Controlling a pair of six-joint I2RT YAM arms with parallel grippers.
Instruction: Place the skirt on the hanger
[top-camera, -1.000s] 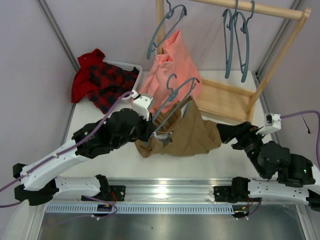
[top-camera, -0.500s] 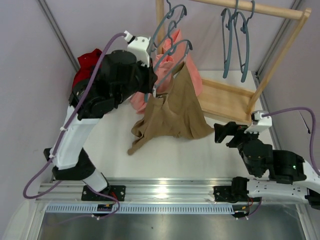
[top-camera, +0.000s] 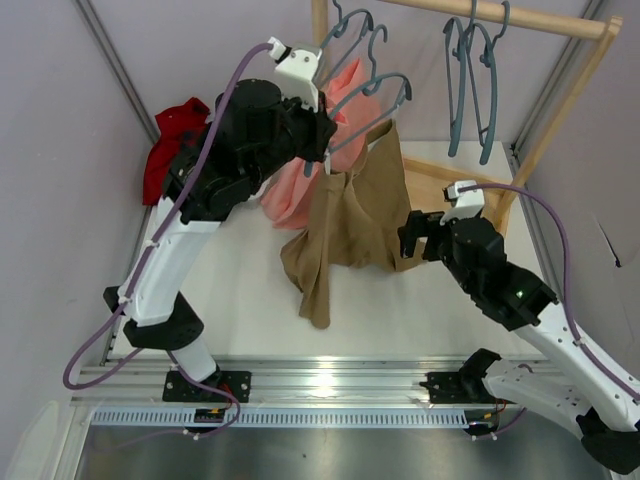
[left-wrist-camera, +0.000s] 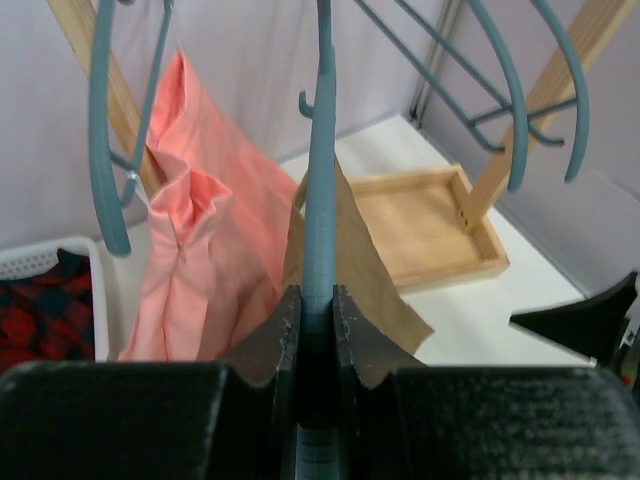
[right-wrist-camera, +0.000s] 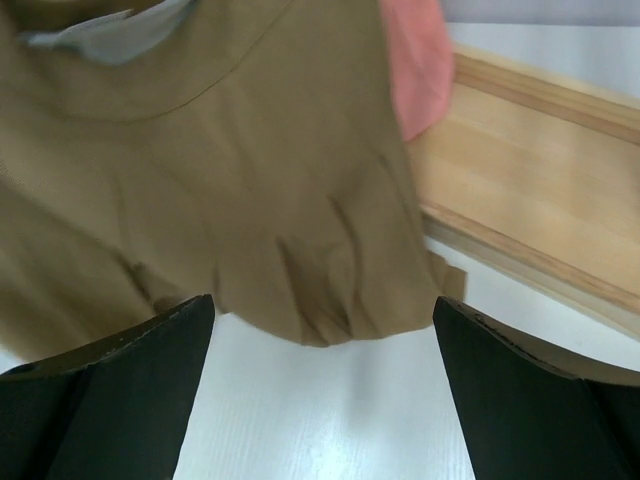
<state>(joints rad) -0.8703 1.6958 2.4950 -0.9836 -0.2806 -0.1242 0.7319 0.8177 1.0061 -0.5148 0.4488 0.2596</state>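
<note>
The khaki skirt (top-camera: 350, 215) hangs from a grey-blue hanger (top-camera: 372, 108), with its lower end clear of the table. My left gripper (top-camera: 328, 160) is shut on the hanger's bar and holds it high beside the rack. In the left wrist view my fingers (left-wrist-camera: 283, 318) clamp the hanger (left-wrist-camera: 320, 180), and the skirt (left-wrist-camera: 352, 262) drapes behind it. My right gripper (top-camera: 408, 238) is open and empty, just right of the skirt's hem. The right wrist view shows the skirt (right-wrist-camera: 220, 180) ahead of the open gripper (right-wrist-camera: 320, 345), not touching it.
A wooden rack rail (top-camera: 500, 15) carries several more grey-blue hangers (top-camera: 470, 80). A salmon-pink garment (top-camera: 285, 200) hangs behind the skirt. A red-and-black plaid garment (top-camera: 165, 150) lies at the back left. The rack's wooden base tray (top-camera: 450, 185) sits behind my right gripper.
My left arm has lifted the hanger and skirt off the table, up toward the rail. My right arm has lowered and moved left toward the skirt's hem, still open.
</note>
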